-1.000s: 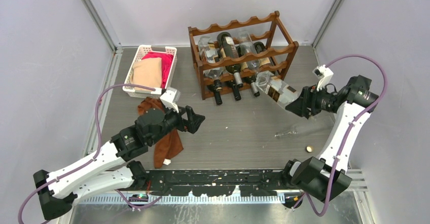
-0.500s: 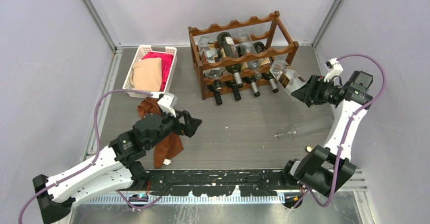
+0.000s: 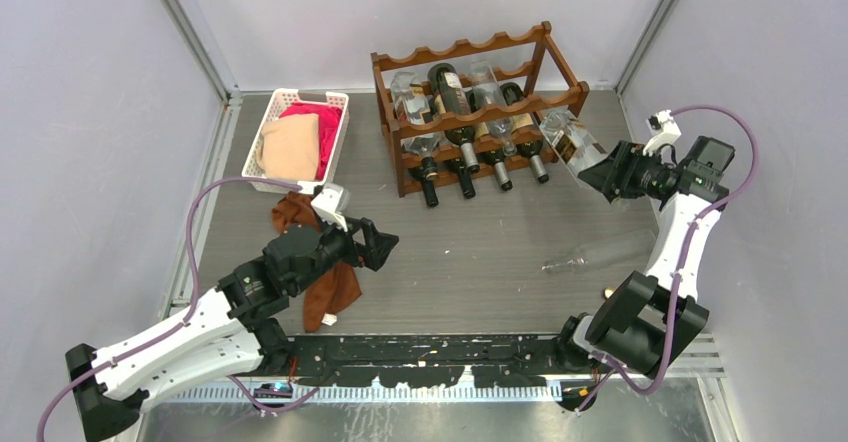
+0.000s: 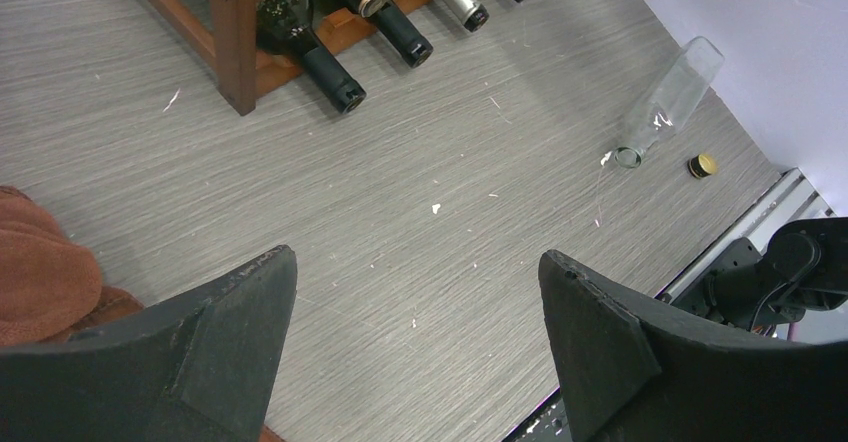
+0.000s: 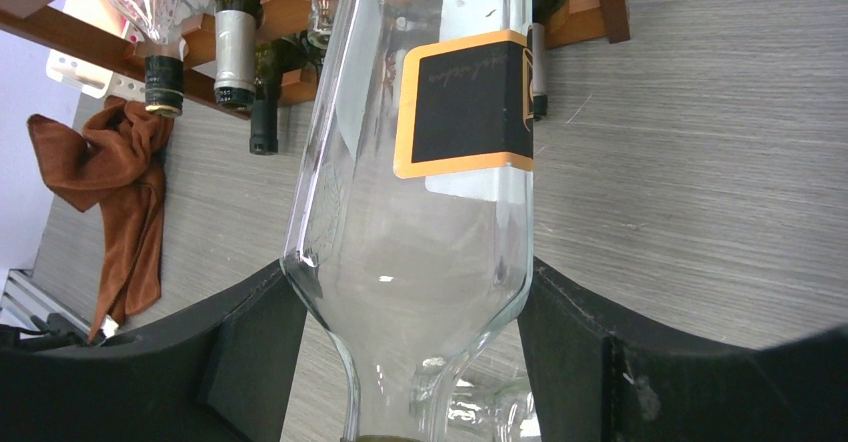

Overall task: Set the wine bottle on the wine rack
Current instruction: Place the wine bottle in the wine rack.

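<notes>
Bearing a black label (image 5: 465, 107) edged in orange, its script too faint to read, the clear wine bottle (image 5: 420, 212) is clamped at its shoulder between the right gripper's (image 5: 410, 327) fingers (image 5: 250, 352), base pointing at the wine rack's (image 3: 462, 48) right end. The left gripper (image 4: 415, 262) hangs spread wide above the table (image 4: 450, 162).

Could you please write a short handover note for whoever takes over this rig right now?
The left end effector is open and empty, above the table beside the brown cloth.
The right end effector is shut on the wine bottle, clear glass with a black-and-orange label, held tilted at the right end of the wine rack.
Done: bottle lifted and brought to the rack, where other bottles already lie.
Left: seat it in a free cradle and release.
Note: a second clear bottle and a cap lie on the table.
</notes>
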Action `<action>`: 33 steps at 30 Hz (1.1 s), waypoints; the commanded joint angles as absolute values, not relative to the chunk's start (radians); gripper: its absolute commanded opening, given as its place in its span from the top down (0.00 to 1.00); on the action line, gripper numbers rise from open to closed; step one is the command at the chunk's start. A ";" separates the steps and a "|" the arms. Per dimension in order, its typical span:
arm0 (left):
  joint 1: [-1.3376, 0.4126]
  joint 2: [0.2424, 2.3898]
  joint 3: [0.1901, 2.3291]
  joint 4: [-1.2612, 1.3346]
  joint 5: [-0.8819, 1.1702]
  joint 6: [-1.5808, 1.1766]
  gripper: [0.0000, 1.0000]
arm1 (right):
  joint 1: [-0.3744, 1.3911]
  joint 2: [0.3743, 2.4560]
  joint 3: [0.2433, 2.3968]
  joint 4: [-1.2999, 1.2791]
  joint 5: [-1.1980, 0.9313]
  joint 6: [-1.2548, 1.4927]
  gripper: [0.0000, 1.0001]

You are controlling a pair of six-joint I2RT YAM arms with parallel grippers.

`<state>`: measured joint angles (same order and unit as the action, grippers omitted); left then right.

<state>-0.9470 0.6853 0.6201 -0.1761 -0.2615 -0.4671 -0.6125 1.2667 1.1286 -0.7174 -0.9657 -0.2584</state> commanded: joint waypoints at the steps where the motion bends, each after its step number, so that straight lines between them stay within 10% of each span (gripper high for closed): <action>1: -0.941 0.689 0.623 -0.109 -0.272 -0.460 0.10 | -0.607 1.250 1.157 -0.545 -1.088 -0.243 0.99; 33: -0.940 0.763 0.651 -0.077 -0.254 -0.448 0.11 | -0.367 1.283 1.022 -0.048 -0.907 -0.144 0.99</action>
<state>-0.9466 0.7513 0.6201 -0.1543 -0.2607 -0.4625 -0.4080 1.3014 1.0222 -0.3786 -0.8703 -0.2005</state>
